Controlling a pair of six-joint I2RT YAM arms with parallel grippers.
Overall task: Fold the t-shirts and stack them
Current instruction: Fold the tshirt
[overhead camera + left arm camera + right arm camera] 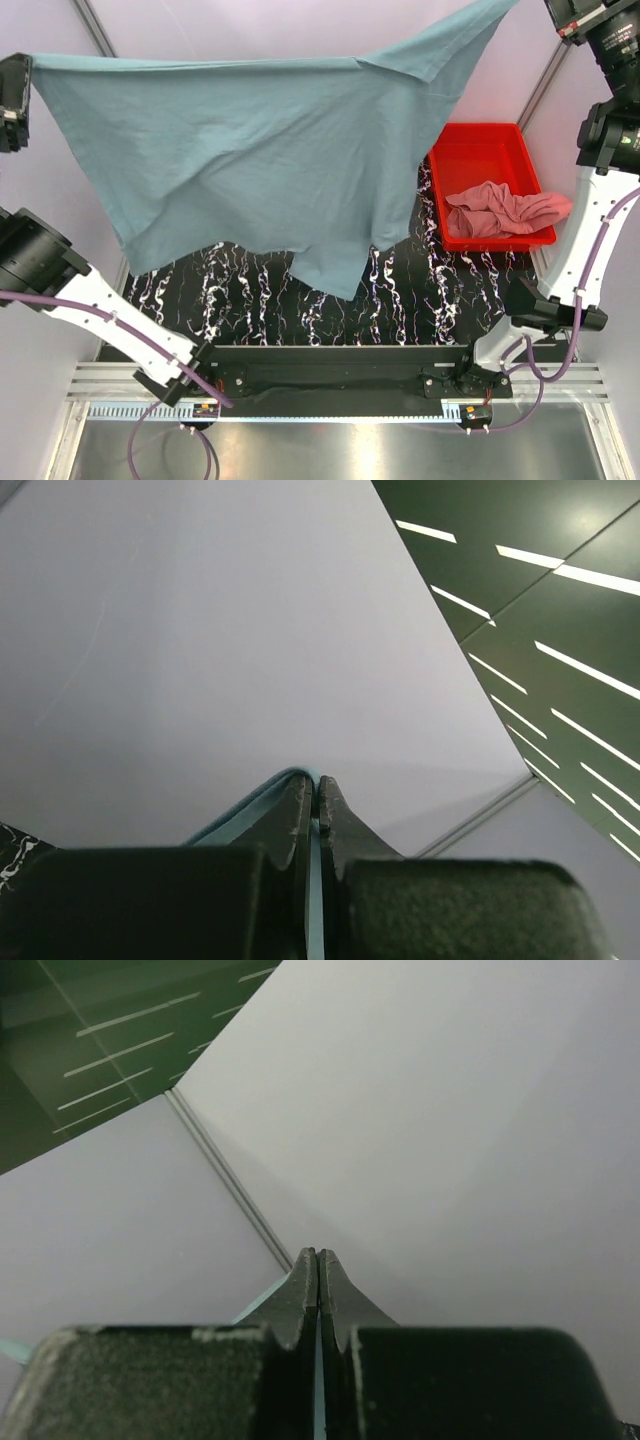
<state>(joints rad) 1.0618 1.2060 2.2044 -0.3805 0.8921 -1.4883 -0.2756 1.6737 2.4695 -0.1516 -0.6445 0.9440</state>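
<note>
**Grey-blue shirt held aloft between both grippers; lay-down not yet done**

Obs. The grey-blue t-shirt [250, 150] hangs as a sheet between the two grippers. Its top edge is stretched from one to the other, and the rest drapes well below them. The left gripper [318, 780] has its fingers pressed together on a thin strip of blue cloth. The right gripper [318, 1257] is the same, clamped on a blue edge. The lowest fold hangs over the black marbled table [250, 290]. I cannot tell from above whether it touches.

The salmon pink t-shirt [505, 210] lies crumpled in the red tray [475, 135], below the right gripper and just beside the hanging cloth on that side. No third shirt is in view.

Judgement. The step in hand is spreading the shirt, ahead of laying it flat for the fold.

To do it well:
- Bring both grippers down together at matched height. The top edge slopes in the overhead view, so level it first.
- Hold tension along the line between the grippers, or the middle will sag and bunch.
- Let the hanging hem land first, then draw both grippers away from it so the body rolls out flat.
- Bias the pair toward the left gripper's side, since the drape under the right gripper could catch the tray rim.
- Both pinches look shallow, so avoid jerks that could pull the cloth free.
</note>
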